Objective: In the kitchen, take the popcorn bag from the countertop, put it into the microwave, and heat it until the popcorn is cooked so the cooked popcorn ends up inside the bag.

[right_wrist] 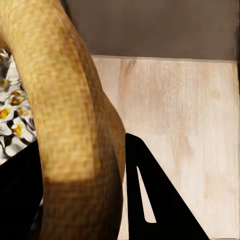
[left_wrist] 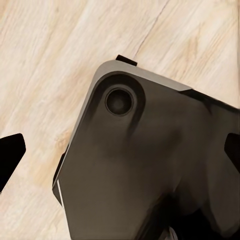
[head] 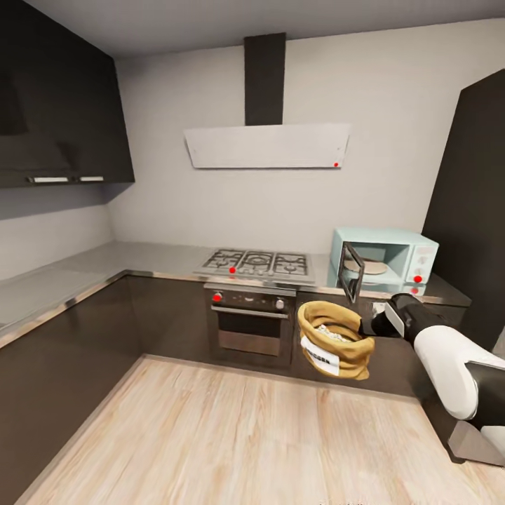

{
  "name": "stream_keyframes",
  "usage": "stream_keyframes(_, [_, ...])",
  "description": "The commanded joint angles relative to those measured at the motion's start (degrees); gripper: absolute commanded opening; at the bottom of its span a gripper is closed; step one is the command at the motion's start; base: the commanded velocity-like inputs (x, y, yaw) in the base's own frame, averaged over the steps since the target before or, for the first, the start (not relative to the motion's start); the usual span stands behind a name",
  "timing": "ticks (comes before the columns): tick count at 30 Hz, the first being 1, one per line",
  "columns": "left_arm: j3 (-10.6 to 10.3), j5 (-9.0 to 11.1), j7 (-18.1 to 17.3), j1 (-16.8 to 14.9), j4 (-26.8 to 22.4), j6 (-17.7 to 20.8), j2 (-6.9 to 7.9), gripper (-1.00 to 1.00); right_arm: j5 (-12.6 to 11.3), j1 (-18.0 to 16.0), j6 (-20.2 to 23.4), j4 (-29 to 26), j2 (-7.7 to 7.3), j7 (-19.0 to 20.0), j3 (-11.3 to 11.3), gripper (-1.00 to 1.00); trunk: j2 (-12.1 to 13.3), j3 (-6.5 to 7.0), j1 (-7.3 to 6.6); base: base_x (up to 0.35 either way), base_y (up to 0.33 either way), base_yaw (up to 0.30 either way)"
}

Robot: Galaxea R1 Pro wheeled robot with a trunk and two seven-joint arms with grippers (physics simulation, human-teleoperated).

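Right wrist view: my right gripper (right_wrist: pixel 90 200) is clamped on the rolled rim of the popcorn bag (right_wrist: pixel 65 100), one finger (right_wrist: pixel 150 200) outside the rim, pale popcorn (right_wrist: pixel 12 120) showing inside. In the head view the bag hangs from that rim alone, over the wood floor (head: pixel 210 435), below the countertop (head: pixel 140 259). Farther off, the microwave (head: pixel 393 256) stands with its door (head: pixel 351 272) open. Risk: the rim grip could slip or the bag tip, spilling kernels. I cannot tell my left gripper's state.
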Motion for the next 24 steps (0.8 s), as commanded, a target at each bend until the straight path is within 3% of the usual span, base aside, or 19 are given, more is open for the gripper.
stream_keyframes(1, [-0.49,0.43,0.28,0.01,-0.08,-0.11,0.0,1.0,0.5,-0.04,0.22,-0.07,-0.03,0.48,-0.4,-1.0,-0.05,-0.03,0.01,0.0,0.0,-0.257])
stream_keyframes(7, [-0.48,0.42,0.28,0.01,-0.08,-0.11,0.01,1.0,2.59,-0.04,0.23,-0.07,-0.07,0.55,-0.44,-1.0,-0.05,0.26,0.01,0.0,0.0,-0.257])
stream_keyframes(24, [-0.47,0.42,0.28,0.01,-0.08,-0.07,0.0,1.0,2.78,-0.04,0.22,-0.07,-0.08,0.56,-0.39,-1.0,-0.05,1.09,0.01,0.0,0.0,-0.257])
